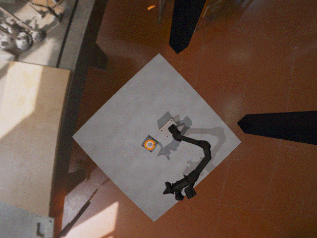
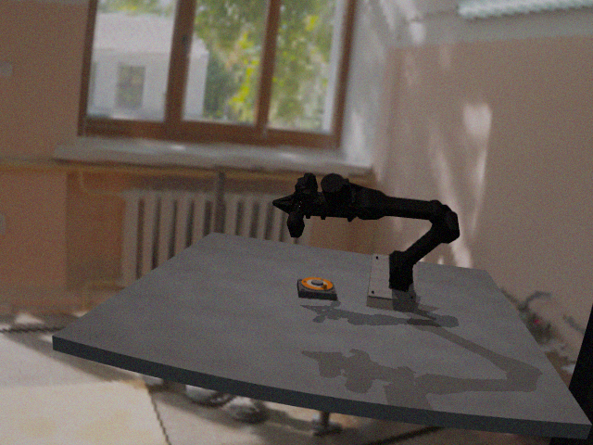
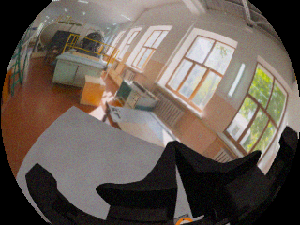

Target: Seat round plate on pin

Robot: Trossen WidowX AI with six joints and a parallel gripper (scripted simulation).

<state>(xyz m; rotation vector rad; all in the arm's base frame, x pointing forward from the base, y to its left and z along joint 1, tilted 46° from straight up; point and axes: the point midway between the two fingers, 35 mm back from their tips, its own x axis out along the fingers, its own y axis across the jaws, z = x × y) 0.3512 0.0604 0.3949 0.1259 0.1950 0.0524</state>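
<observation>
The round orange and white plate (image 1: 146, 147) (image 2: 309, 282) sits around the grey post (image 1: 149, 144) (image 2: 318, 282) on the square dark base (image 1: 151, 150) (image 2: 316, 294). A sliver of the plate's orange (image 3: 184, 219) shows at the bottom of the wrist view. A small dark mark shows on the ring's side nearer the arm's mount. The tab, its hole and the pin are too small to make out, and so is the plate's tilt. My gripper (image 1: 164, 192) (image 2: 274, 204) (image 3: 172, 144) is shut and empty, high above the table and well away from the plate, touching nothing.
The grey table (image 1: 123, 115) (image 2: 191, 306) carries the base and the arm's pale mounting plate (image 1: 167, 130) (image 2: 378, 277), which stands close to the base. The arm bends out over the table's edge side. Its shadows fall on the table near the base.
</observation>
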